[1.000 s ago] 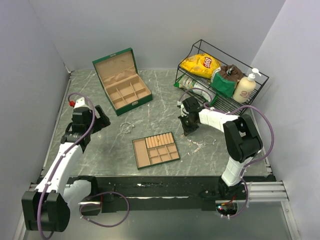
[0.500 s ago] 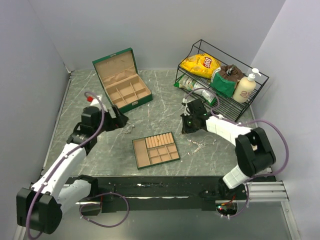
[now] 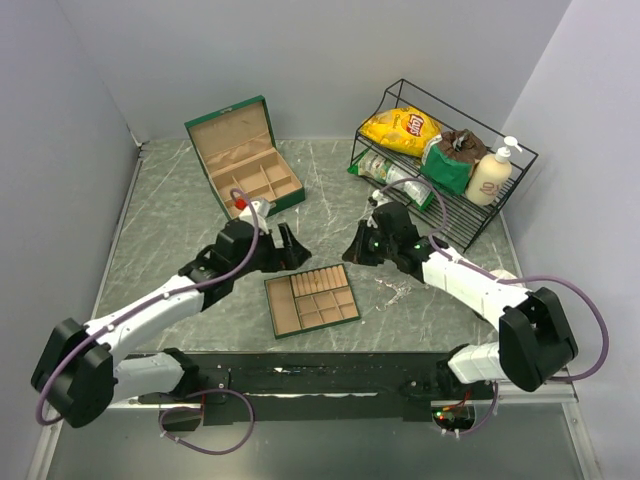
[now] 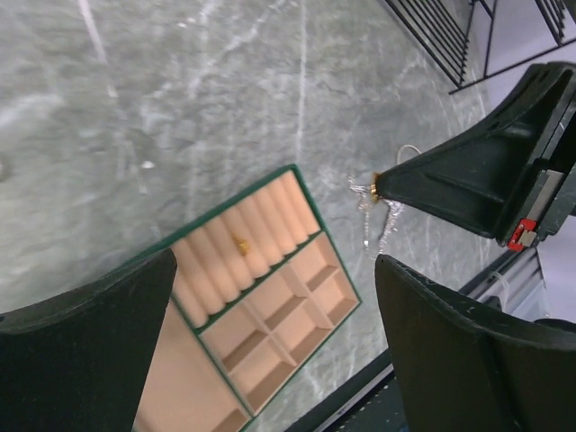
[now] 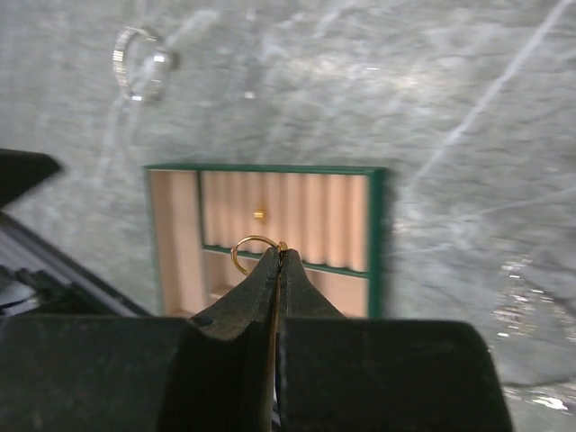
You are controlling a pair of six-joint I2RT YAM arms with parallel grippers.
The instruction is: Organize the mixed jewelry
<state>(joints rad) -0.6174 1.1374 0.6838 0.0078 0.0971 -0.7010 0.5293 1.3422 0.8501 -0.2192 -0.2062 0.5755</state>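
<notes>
Gold ring (image 5: 245, 248) sits pinched in the closed right gripper (image 5: 277, 255) near the tan divided tray (image 3: 283, 312), likely bound for a slot, while the left gripper (image 4: 274, 265) hovers wide open and silvery chains (image 3: 392, 290) lie beside the tray.

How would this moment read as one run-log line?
left gripper: open, near divided tray | right gripper: shut on gold hoop, near tray | loose silvery jewelry: on table

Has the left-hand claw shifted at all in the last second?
Yes. The left gripper swung right: it was well left of the flat tray, and now sits just beyond the tray's far edge, open.
</notes>
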